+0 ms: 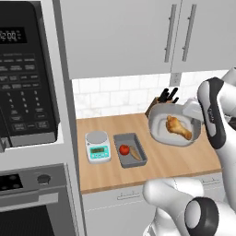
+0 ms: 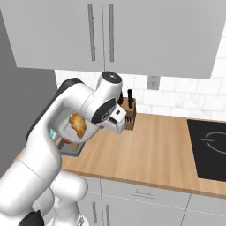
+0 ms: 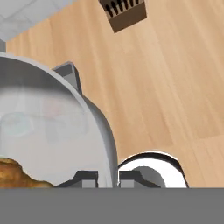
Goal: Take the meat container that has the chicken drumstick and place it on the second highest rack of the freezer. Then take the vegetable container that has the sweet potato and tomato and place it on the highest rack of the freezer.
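Hand view puts the rim of the meat container (image 3: pixel 107 135) right between my two fingertips: my gripper (image 3: pixel 108 178) is pinched shut on that thin wall, one tip inside the bowl and one outside. The chicken drumstick (image 3: pixel 15 173) lies just inside the rim, at the low corner of what my hand sees.

From the left base view, the container (image 1: pixel 159 126) hangs off my gripper (image 1: pixel 196 110) above the wooden counter (image 1: pixel 179 159), tilted so its open face turns toward the camera. It is a round, pale grey, shallow dish with a smooth interior, and the golden-brown drumstick (image 1: pixel 179 127) rests against its lower side.

I judge this to be the carry step of the first half: the dish is picked up and off the counter, but no freezer is in sight from here. Next I would level the dish so the drumstick cannot slide out, then bring it to the second highest rack.

The vegetable container (image 1: pixel 130 150), a dark rectangular tray with the tomato (image 1: pixel 124 149) and sweet potato (image 1: pixel 135 152), sits on the counter below and beyond my hand, well apart from it, beside a small kitchen scale (image 1: pixel 97 146).
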